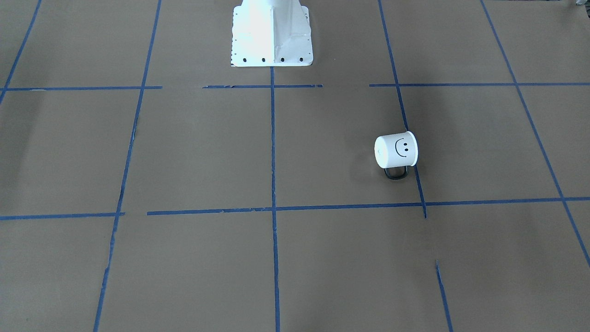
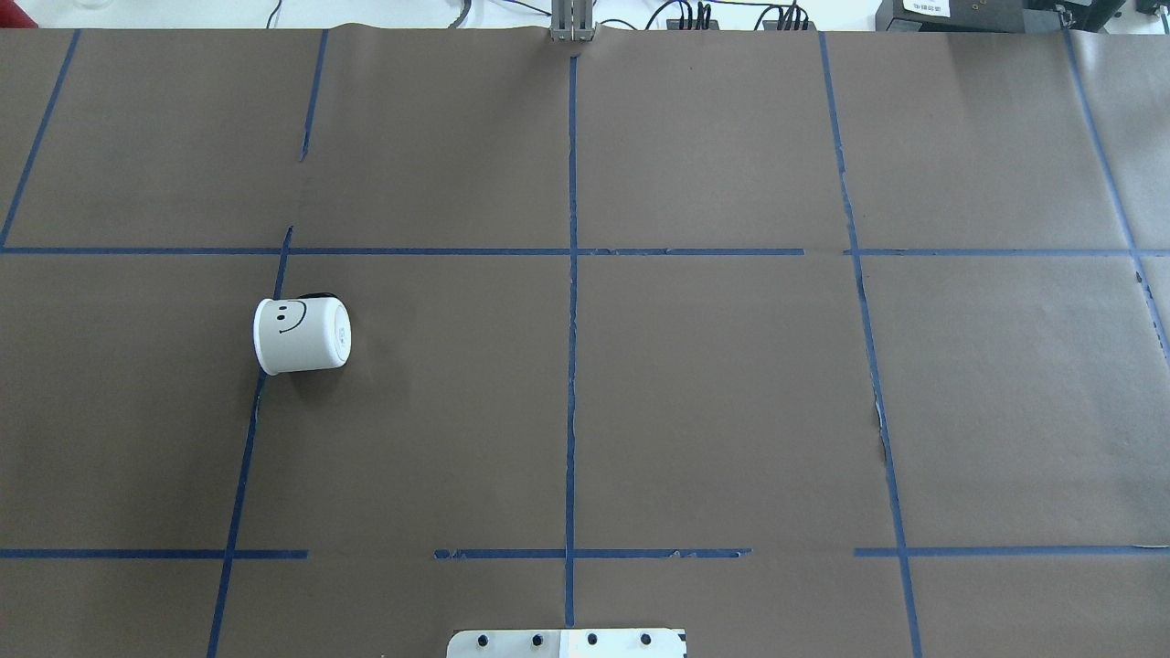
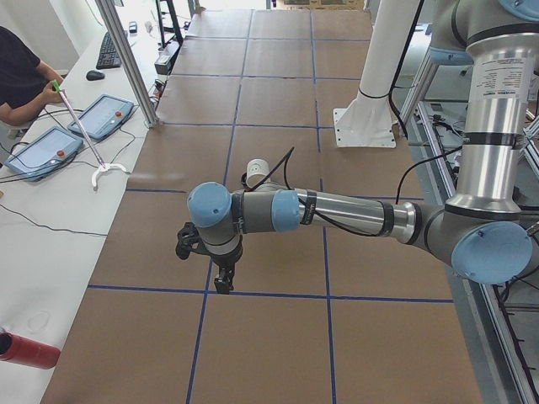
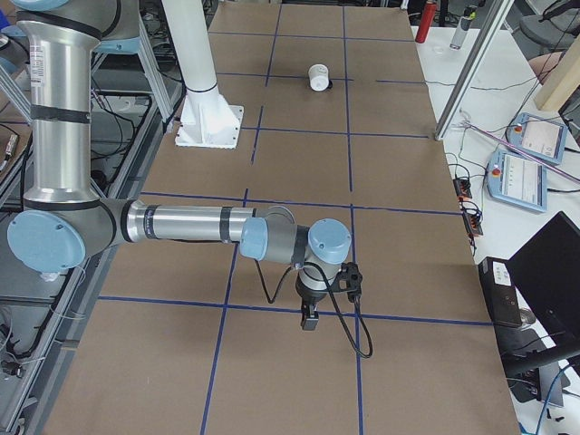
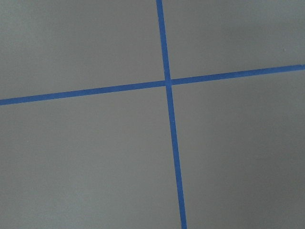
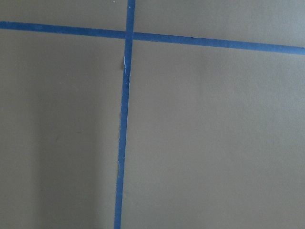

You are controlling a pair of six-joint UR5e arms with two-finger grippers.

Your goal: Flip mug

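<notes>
The white mug with a black smiley face lies on its side on the brown table, smiley upward, its dark handle pointing away from the robot. It lies in the left half of the overhead view, and shows small in the exterior left view and the exterior right view. My left gripper hangs over a tape line near the table's left end, well short of the mug. My right gripper hangs near the table's right end, far from it. Both are open.
The white robot pedestal stands at the table's middle on the robot's side. Blue tape lines grid the brown paper. A side bench with tablets, a metal post and a seated operator lies beyond the far edge.
</notes>
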